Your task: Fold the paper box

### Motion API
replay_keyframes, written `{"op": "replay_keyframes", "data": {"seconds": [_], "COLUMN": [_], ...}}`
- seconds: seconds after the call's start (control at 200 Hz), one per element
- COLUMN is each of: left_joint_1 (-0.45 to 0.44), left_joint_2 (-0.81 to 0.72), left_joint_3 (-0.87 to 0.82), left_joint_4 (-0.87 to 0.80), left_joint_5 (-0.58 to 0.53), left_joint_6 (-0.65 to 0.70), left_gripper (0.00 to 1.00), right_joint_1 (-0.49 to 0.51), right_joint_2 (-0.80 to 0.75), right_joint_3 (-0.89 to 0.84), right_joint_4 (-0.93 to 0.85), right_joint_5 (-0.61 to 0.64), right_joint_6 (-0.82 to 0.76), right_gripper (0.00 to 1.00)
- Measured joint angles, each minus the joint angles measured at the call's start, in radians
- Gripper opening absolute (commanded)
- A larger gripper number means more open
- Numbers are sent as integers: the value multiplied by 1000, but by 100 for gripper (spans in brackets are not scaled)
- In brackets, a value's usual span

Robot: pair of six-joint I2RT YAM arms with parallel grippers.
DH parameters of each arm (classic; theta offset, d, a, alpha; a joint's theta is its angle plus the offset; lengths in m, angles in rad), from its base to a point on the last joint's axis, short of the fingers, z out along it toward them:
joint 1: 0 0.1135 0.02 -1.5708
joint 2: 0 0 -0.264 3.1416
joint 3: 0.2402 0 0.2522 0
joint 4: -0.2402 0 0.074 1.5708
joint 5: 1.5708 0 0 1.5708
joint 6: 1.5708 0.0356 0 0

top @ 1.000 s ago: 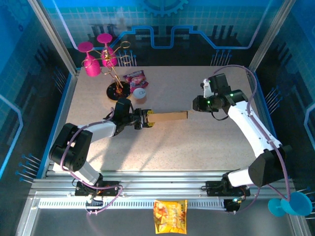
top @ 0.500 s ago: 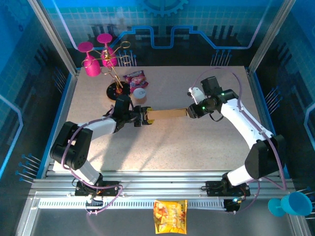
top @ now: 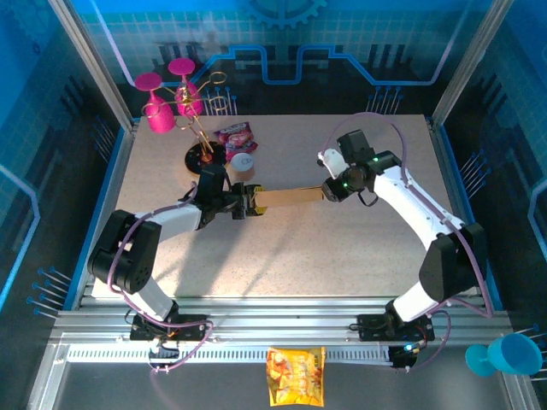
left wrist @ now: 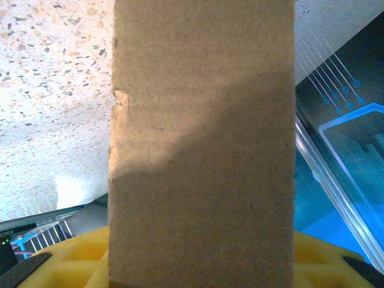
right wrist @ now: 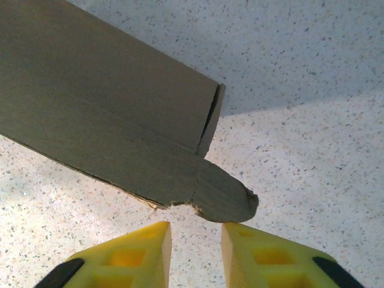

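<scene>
The paper box (top: 289,197), a flat brown cardboard strip, has its long axis running straight from one end effector to the other. The left end effector (top: 248,205) is clamped on the near end. The right end effector (top: 327,191) faces the opposite end, jaws apart and empty. The box's rounded tab (right wrist: 225,201) lies just ahead of its fingertips, over the desk (right wrist: 312,120). A short advance should bring the tab between them.

The top camera is looking down from high behind, taking in the whole bench (top: 299,248). The left wrist camera is peering along its fingers (left wrist: 66,264), the paper box (left wrist: 201,150) very close ahead. The right wrist camera is facing down at that box's end, just beyond its fingers (right wrist: 132,255).
</scene>
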Motion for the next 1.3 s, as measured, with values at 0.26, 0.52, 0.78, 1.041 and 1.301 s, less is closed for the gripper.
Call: {"op": "replay_keyframes", "data": {"seconds": [0.26, 0.52, 0.78, 1.041, 1.301], "left_joint_1": [0, 10, 31, 46, 47], "left_joint_2": [0, -11, -4, 26, 29], "left_joint_3": [2, 7, 41, 77, 85], "left_joint_4": [-8, -54, -113, -139, -148], "left_joint_5": [0, 8, 33, 51, 51], "left_joint_6": [0, 0, 0, 0, 0], "left_gripper": [22, 20, 21, 22, 22], "right_joint_1": [-57, -149, -170, -169, -150], "right_joint_2": [-135, -171, -153, -56, -2], "right_joint_3": [-121, -316, -296, -211, -161], "right_joint_4": [132, 285, 373, 370, 360], "right_joint_5": [-78, -271, -388, -408, -404], "right_joint_6": [-106, -251, -329, -361, -362], "right_gripper": [55, 53, 47, 36, 25]}}
